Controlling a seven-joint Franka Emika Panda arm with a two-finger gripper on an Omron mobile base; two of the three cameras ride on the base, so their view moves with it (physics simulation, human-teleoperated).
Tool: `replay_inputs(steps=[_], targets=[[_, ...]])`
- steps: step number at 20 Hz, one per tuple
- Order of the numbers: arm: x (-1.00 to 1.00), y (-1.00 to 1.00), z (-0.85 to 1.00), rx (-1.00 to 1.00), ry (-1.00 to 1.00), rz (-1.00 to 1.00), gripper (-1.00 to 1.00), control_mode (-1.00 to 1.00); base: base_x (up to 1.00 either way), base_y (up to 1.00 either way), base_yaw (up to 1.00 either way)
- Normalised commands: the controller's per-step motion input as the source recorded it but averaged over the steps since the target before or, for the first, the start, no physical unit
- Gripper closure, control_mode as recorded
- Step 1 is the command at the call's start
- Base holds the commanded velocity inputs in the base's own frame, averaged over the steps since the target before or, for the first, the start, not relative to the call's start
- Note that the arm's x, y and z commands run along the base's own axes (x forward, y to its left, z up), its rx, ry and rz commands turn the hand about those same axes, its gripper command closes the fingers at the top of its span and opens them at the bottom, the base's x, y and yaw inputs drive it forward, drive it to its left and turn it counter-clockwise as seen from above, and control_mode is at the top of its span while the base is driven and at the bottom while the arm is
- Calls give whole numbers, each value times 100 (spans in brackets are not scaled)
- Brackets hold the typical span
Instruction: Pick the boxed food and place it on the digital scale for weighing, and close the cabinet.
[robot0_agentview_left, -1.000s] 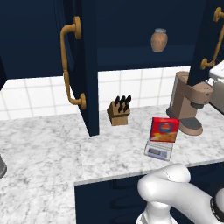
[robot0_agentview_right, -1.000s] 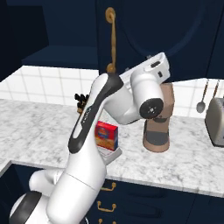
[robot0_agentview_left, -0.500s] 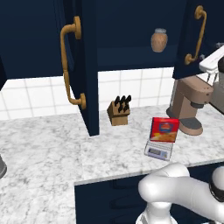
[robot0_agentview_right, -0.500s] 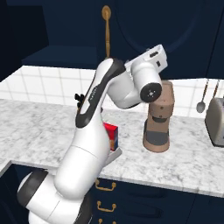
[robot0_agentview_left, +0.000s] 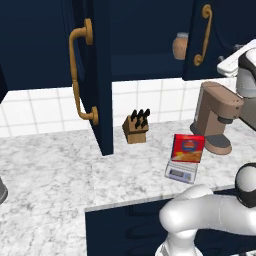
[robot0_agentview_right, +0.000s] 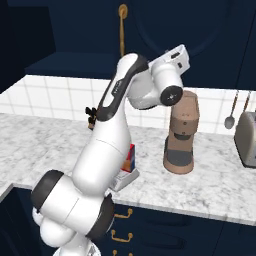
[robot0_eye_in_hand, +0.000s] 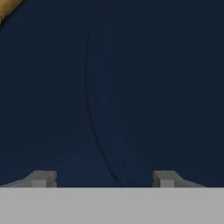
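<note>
Even rendered light w/ soft shadows, no glare, base views sharp, hand view dim, slightly blurred

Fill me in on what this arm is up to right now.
The boxed food already stands on the digital scale on the marble counter. The arm has its gripper up against a navy arched-panel door of the cabinet, fingers spread wide and holding nothing. Only the left cabinet door is still swung out, with a tan jar on the shelf inside, so the closing remains to be finished.
</note>
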Motion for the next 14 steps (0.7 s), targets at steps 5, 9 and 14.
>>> replay_inputs(steps=[5,9,14], targets=[[79,0,0,0,-4,0,-100,-100,0,0,0],[27,0,0,0,-6,0,-100,-100,0,0,0],[-100,18,0,0,-30,0,-100,-100,0,0,0]])
